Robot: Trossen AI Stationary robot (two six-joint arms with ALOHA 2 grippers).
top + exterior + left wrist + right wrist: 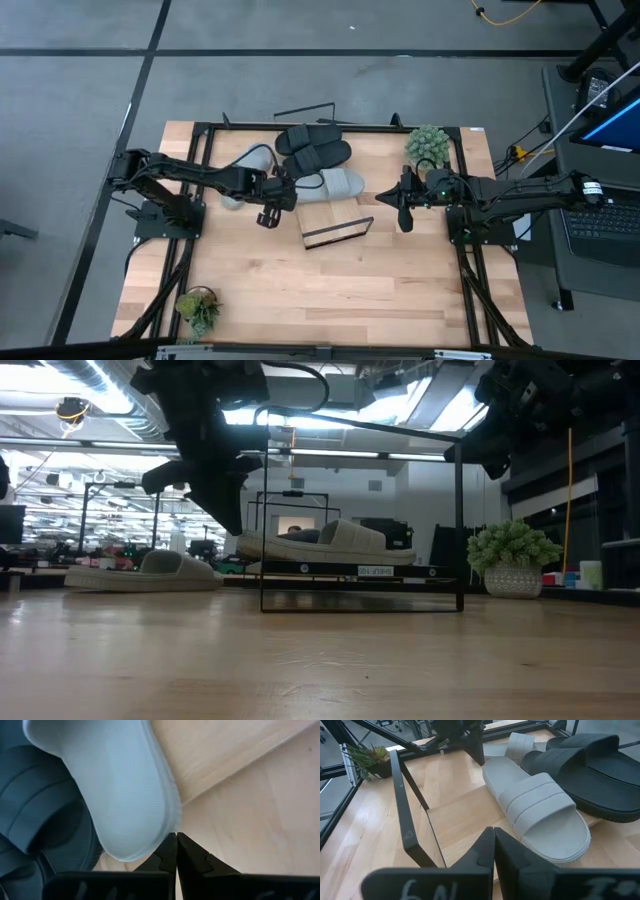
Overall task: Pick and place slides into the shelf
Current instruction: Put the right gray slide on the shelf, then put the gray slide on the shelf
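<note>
A light grey slide (332, 183) (535, 805) lies sole-down across the middle of the level shelf (335, 225) (460, 820). A second grey slide (245, 163) (150, 572) rests flat on the table to the left. Two black slides (315, 150) (590, 765) lie side by side on the far part of the shelf. My left gripper (268, 212) (176, 836) is shut and hangs above the table by the left end of the grey slide on the shelf. My right gripper (405, 212) (493, 829) is shut and hovers right of the shelf, facing that slide. My left gripper's shut fingertips (172, 842) stand right beside the rounded end (150, 845) of the grey slide on the shelf. I cannot tell whether they touch it.
A potted plant (427, 145) (512, 555) stands at the far right of the table and a smaller one (200, 305) at the near left. A black metal frame (205, 130) runs around the table. Bare wood lies between the shelf and the near edge.
</note>
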